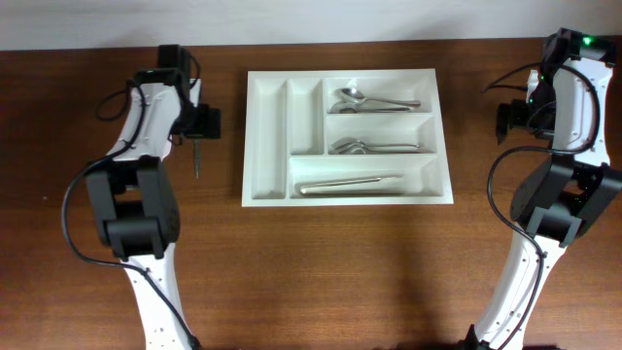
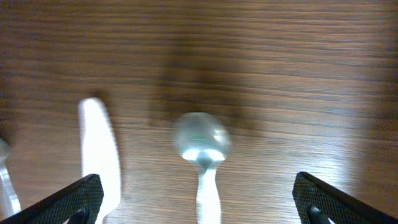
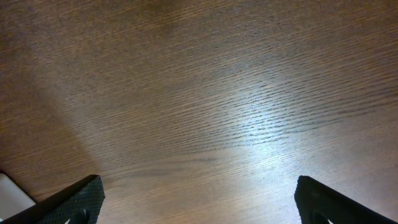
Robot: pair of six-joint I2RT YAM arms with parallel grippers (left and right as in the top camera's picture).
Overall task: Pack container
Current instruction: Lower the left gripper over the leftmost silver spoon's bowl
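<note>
Both left claw (image 2: 198, 198) and right claw (image 3: 199, 194) gape empty.

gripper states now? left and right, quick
Left gripper: open, empty, hovering above a spoon.
Right gripper: open, empty.

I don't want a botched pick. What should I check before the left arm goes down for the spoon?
1. Left gripper open: ok.
2. Spoon centred between its fingers: ok.
3. Knife clear of the fingers: not ok, it lies close by one.
4. Room in the tray: ok, two slots are empty.
5. Right gripper open, over the table: ok.
</note>
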